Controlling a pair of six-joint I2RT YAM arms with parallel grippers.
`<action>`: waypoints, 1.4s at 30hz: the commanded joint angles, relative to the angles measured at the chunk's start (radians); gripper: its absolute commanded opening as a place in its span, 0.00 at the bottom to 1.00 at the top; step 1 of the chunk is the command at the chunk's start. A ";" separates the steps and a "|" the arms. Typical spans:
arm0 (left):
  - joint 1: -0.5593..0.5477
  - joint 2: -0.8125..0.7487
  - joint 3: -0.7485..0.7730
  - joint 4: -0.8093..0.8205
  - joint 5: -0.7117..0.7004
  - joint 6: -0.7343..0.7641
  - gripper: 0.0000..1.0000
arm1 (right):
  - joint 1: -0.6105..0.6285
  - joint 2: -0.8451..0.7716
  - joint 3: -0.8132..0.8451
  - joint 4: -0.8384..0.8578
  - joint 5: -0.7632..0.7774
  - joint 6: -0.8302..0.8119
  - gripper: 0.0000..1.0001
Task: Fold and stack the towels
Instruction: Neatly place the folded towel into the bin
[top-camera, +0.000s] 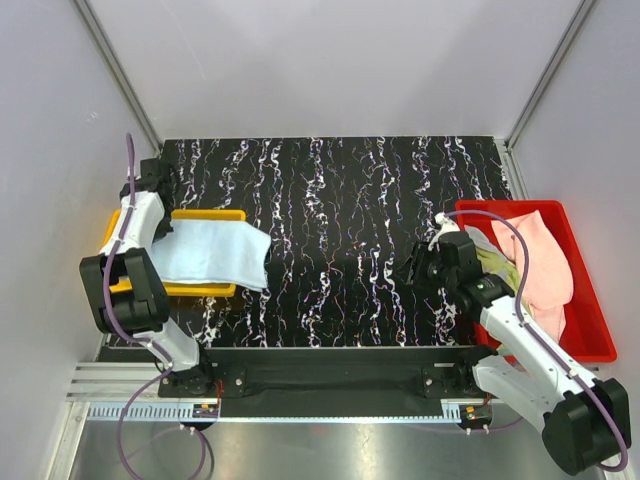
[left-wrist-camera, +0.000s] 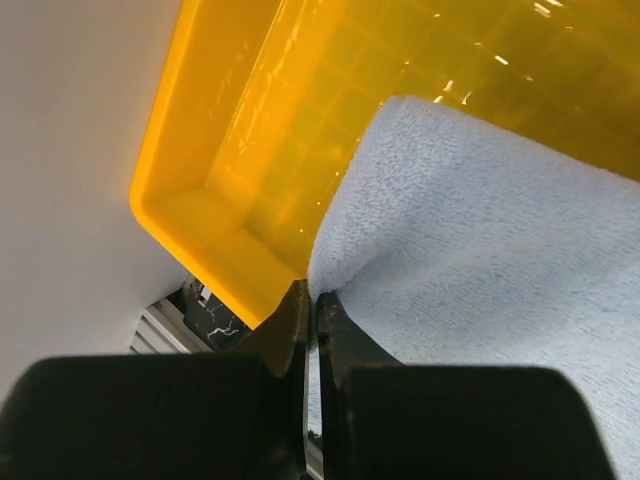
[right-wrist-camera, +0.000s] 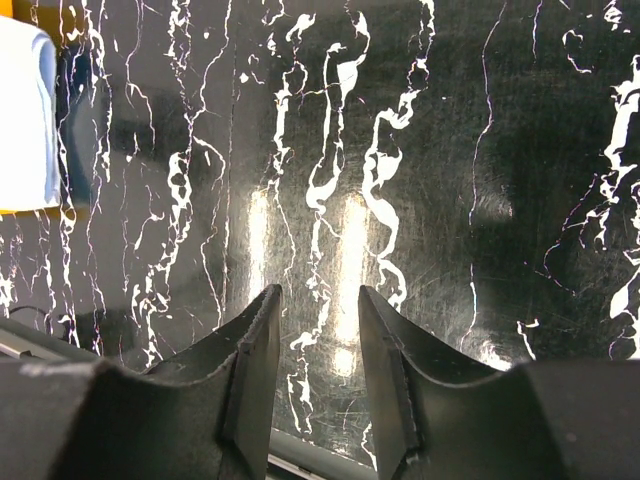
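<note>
A light blue towel (top-camera: 215, 252) lies across the yellow bin (top-camera: 205, 214) at the left, and its right end hangs over the rim onto the table. My left gripper (top-camera: 152, 238) is over the bin's left end. In the left wrist view it (left-wrist-camera: 312, 300) is shut on a corner of the light blue towel (left-wrist-camera: 480, 260) above the yellow bin (left-wrist-camera: 230, 150). My right gripper (top-camera: 415, 266) is open and empty over bare table beside the red bin (top-camera: 590, 345); the right wrist view (right-wrist-camera: 318, 330) shows nothing between the fingers. A pink towel (top-camera: 545, 262) and a yellow-green one (top-camera: 500, 262) lie in the red bin.
The black marbled tabletop (top-camera: 340, 210) lies between the two bins. White walls close in the left, back and right. A metal rail (top-camera: 330, 405) runs along the near edge by the arm bases. The blue towel's end (right-wrist-camera: 22, 110) shows far left in the right wrist view.
</note>
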 joint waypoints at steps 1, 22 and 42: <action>0.025 0.024 0.039 0.058 -0.085 0.009 0.00 | 0.001 -0.025 -0.008 0.047 0.000 -0.018 0.44; 0.141 0.222 0.064 0.216 -0.158 0.039 0.00 | 0.001 -0.080 -0.028 0.071 -0.014 -0.025 0.45; 0.121 -0.013 0.137 0.098 -0.056 -0.109 0.58 | 0.001 -0.031 -0.003 0.057 0.028 -0.015 0.63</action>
